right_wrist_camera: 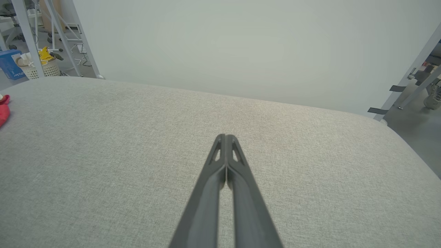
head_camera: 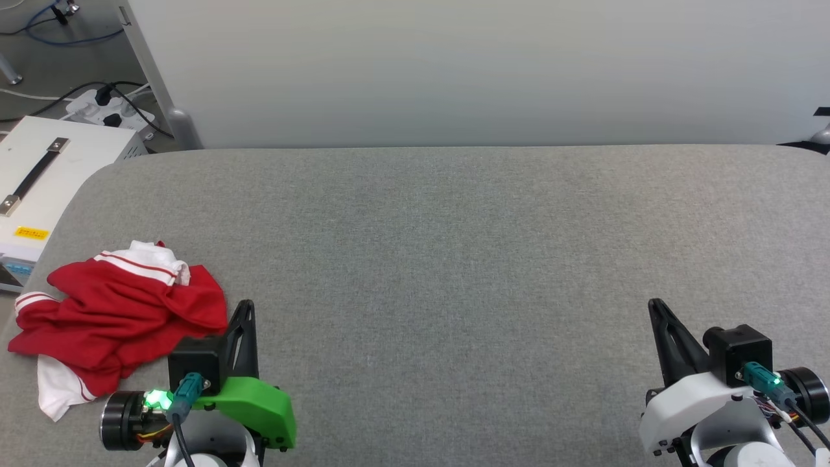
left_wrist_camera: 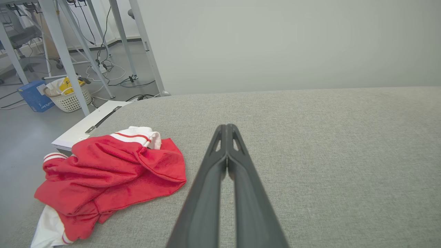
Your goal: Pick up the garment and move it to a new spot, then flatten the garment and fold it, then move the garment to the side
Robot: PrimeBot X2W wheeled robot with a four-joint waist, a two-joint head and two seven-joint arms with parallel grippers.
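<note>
Grey fabric counter [head_camera: 454, 259], rounded corners, pale partition [head_camera: 454, 65] right behind it. White case [head_camera: 52, 162] and power strip [head_camera: 107, 110] sit on the floor off the far-left corner. Garment [head_camera: 123, 318] lies crumpled at the counter's near-left edge, just left of the left claw [head_camera: 246, 310], fingers clear of it. Right claw [head_camera: 655, 310] is well apart from it. Both claws pressed together, empty.

The grey fabric-covered work surface [head_camera: 467, 259], rounded at its far corners, carries the garment [head_camera: 123, 318], a red shirt with white, red-striped sleeves, lying crumpled in a heap near its left edge.
</note>
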